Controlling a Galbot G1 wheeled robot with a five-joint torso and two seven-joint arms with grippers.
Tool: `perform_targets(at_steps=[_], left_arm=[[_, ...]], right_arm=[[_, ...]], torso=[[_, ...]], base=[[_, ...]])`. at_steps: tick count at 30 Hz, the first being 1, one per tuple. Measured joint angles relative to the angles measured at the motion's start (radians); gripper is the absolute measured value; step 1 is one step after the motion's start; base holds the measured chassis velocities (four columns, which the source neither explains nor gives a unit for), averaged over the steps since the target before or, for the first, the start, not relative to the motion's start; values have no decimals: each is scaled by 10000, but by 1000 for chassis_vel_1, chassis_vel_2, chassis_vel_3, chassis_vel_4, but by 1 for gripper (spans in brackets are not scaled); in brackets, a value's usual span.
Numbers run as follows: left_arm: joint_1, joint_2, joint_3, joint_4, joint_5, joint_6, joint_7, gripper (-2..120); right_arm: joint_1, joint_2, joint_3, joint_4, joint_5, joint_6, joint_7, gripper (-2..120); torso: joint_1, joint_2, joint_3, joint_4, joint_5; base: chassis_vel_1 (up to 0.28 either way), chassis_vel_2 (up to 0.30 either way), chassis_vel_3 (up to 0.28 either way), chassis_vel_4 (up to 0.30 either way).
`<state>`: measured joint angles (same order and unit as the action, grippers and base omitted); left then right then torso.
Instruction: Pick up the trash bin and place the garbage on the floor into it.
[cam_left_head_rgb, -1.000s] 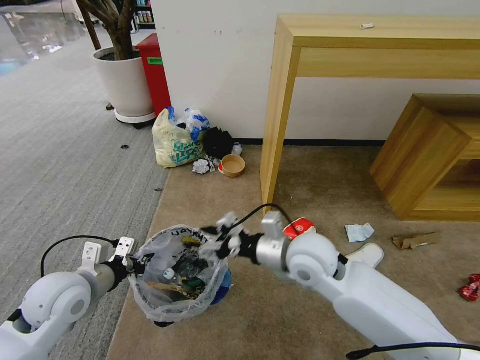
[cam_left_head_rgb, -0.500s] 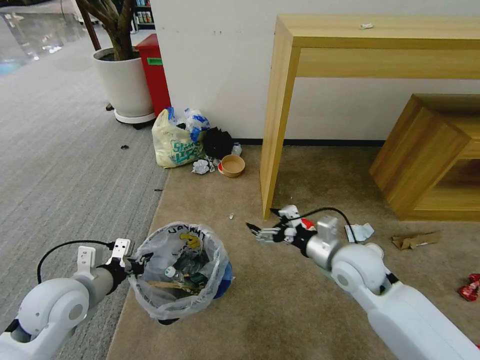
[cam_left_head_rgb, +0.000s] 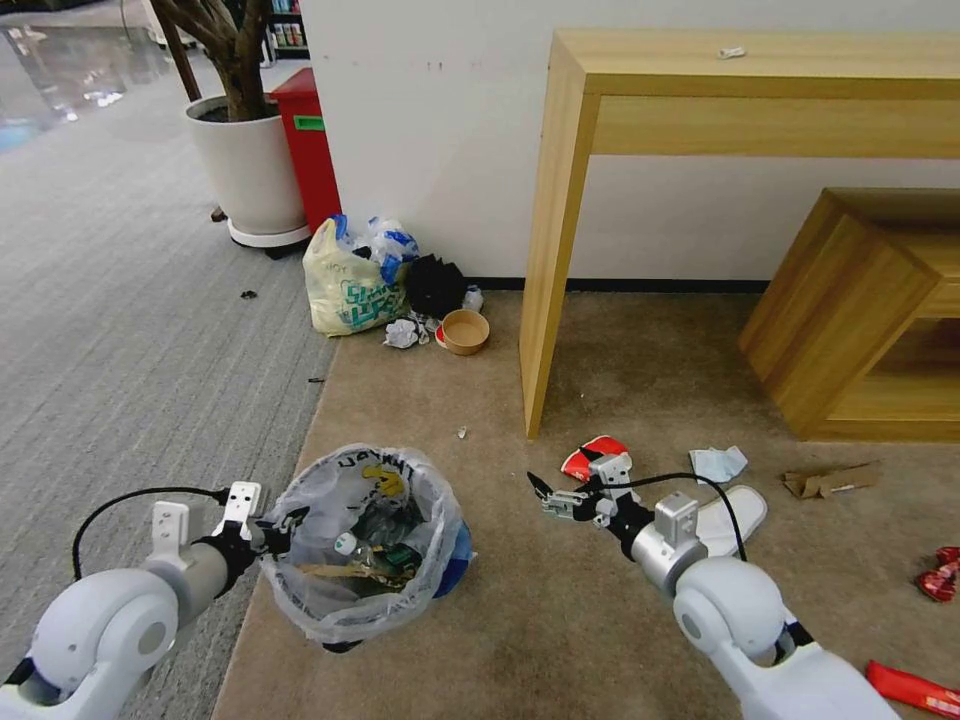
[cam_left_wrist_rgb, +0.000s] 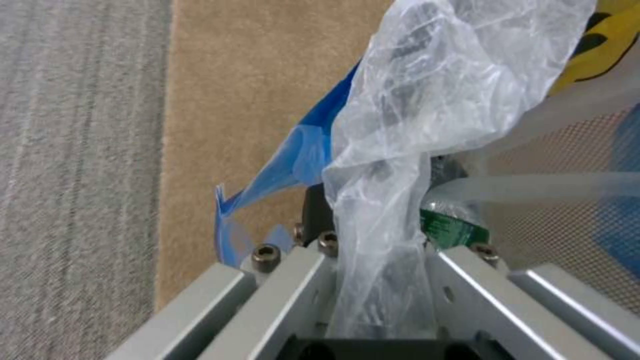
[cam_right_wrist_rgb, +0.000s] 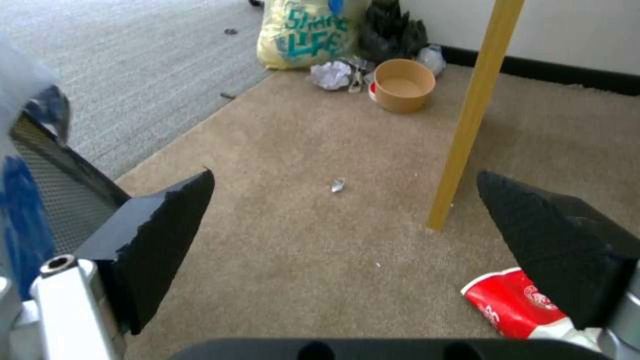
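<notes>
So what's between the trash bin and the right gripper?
Bare floor in the head view: nothing lies between the trash bin and the open right gripper.

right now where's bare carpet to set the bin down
Bare floor lies between the trash bin and right gripper; more between bin and brown bowl. Crowded by the red cup, slipper, tissue.

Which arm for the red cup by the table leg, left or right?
Right. Its pincer is open and empty, hovering just short of the red cup. The left pincer is shut on the trash bin rim and liner, so that arm is busy carrying.
</notes>
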<state>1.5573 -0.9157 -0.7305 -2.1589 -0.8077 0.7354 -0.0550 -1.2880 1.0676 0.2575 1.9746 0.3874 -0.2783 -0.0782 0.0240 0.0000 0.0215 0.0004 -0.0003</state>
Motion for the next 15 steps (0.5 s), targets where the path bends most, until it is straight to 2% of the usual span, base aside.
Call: perform_targets(at_steps=[15], left_arm=[[279,-247,-32,-326,198,0,9,0]], right_arm=[[-741,761,475,24,-507,503,129,100]], torso=[[1,0,1,-4,-2]], base=[[0,0,0,0]])
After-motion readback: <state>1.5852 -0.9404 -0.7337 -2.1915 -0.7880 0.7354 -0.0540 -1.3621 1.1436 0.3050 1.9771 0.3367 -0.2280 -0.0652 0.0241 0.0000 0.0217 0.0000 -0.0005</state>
